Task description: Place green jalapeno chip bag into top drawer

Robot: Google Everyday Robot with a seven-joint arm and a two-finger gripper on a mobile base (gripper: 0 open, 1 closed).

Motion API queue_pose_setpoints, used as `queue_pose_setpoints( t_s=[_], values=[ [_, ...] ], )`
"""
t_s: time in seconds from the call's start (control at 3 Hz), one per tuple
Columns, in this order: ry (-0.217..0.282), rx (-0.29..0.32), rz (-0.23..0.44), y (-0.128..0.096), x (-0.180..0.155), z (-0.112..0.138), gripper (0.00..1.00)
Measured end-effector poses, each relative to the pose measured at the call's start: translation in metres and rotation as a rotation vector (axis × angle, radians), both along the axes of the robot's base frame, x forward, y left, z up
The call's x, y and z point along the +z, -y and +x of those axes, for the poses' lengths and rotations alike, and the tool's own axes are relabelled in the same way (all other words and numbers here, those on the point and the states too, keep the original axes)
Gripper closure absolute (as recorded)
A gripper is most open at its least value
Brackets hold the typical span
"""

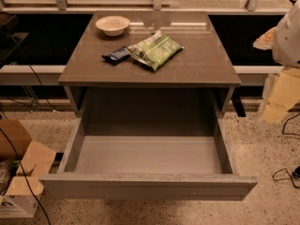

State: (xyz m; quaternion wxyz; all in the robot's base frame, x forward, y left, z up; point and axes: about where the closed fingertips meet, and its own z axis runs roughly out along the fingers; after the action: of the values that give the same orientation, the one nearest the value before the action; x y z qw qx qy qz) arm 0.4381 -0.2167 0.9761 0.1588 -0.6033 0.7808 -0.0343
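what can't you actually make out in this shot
- gripper: camera view, blurred pale shape at the right edge, partly cut off by the frame.
- green jalapeno chip bag: camera view, printing too small to read.
- top drawer: camera view, rear part shadowed under the tabletop.

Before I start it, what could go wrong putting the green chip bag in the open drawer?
The blue packet lies against the green jalapeno chip bag, so a grasp may catch both. The pincer, at the right edge off the table, could shove the flat bag toward the bowl.
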Motion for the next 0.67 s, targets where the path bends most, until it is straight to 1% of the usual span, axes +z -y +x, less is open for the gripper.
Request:
queue_pose_setpoints(
  t_s=[0.33,0.67],
  values=[
    [0.0,0.0,0.0,0.0,0.0,0.0,0.0],
    [0.053,0.027,0.074,-0.032,0.0,0.036,0.0]
  ],
)
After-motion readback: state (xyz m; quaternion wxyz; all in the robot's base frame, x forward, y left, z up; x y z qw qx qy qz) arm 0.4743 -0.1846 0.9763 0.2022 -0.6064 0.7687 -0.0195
